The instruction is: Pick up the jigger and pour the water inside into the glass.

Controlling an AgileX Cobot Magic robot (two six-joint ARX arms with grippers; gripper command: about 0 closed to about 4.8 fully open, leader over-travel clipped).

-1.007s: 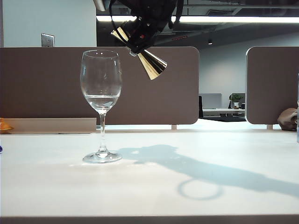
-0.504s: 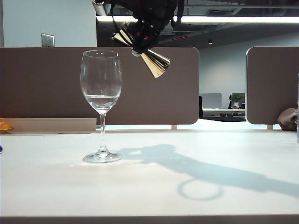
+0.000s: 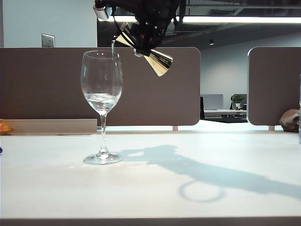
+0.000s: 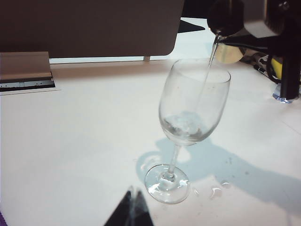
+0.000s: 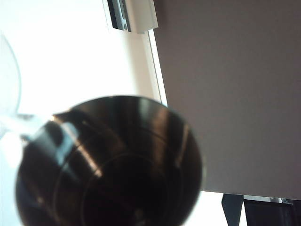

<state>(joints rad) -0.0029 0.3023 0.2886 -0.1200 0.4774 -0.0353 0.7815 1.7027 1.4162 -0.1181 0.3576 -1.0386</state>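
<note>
The right gripper (image 3: 141, 40) is up high, above the table (image 3: 155, 188) and just beside the top of the glass (image 3: 102, 106). Its jaws are closed tight on the thin middle of the jigger (image 3: 146, 49). The gold jigger is tipped over on its side. One end points up and left, over the rim of the glass, and the other end sticks out to the right, away from it.

A thin line of water (image 3: 113, 46) runs from the higher end of the jigger into the glass. From the left wrist view the water (image 4: 207, 77) falls inside the bowl of the glass (image 4: 188, 122), and a little pool at the bottom looks bumpy. A few wet drops (image 4: 217, 190) sit on the table (image 4: 70, 141) near the foot of the glass.

The glass stands up straight on the table, left of the middle. The dark shadow (image 3: 207, 172) of the arm lies on the table to its right.

The right wrist camera looks straight into the dark open cup of the jigger (image 5: 113, 165), which fills most of its view.

Only a dark tip of the left gripper (image 4: 130, 212) shows at the edge of its own view, well above the table, a little way from the glass. Its jaws are closed.

A brown wall panel (image 3: 56, 84) stands behind the table.
</note>
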